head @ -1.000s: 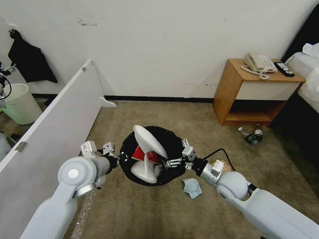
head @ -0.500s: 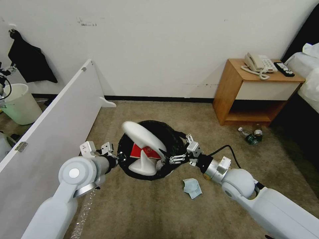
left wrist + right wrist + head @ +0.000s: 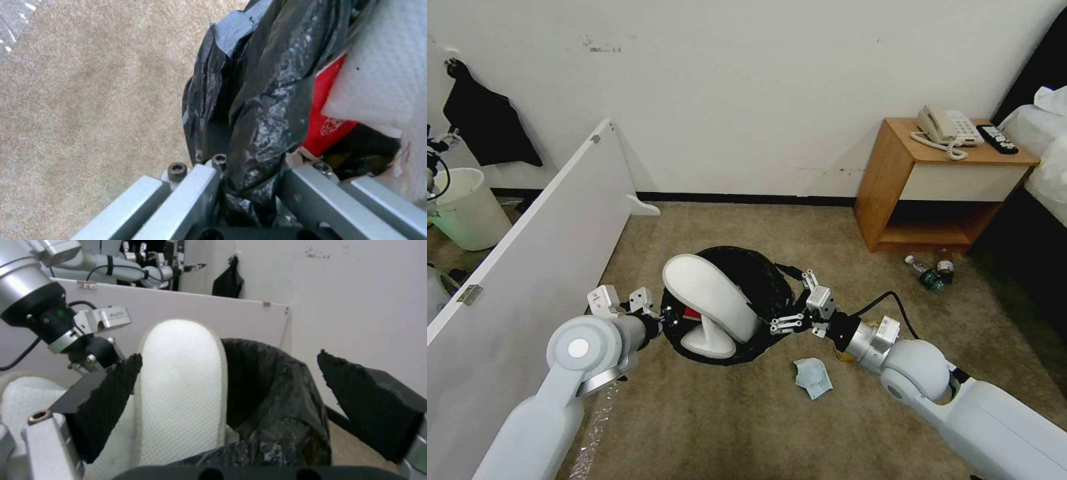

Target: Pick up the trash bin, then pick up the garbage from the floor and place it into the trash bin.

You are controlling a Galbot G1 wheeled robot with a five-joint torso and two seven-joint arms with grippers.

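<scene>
Head view: the trash bin (image 3: 760, 280) hangs mid-floor over beige carpet (image 3: 727, 413), two white slippers (image 3: 710, 310) poking out; light, floppy load. A blue cloth (image 3: 812, 377) lies near right.

Left wrist view: the left gripper (image 3: 249, 186) pinches the slippery bag rim, the best hold.

Right wrist view: the right gripper (image 3: 231, 400) has its jaws spread.

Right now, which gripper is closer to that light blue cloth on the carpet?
Right. The right gripper hangs open at the trash bin rim, just above the light-blue cloth; the left gripper clamps the bin's left side.

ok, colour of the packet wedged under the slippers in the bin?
Red packet, clearest in the left wrist view.
</scene>
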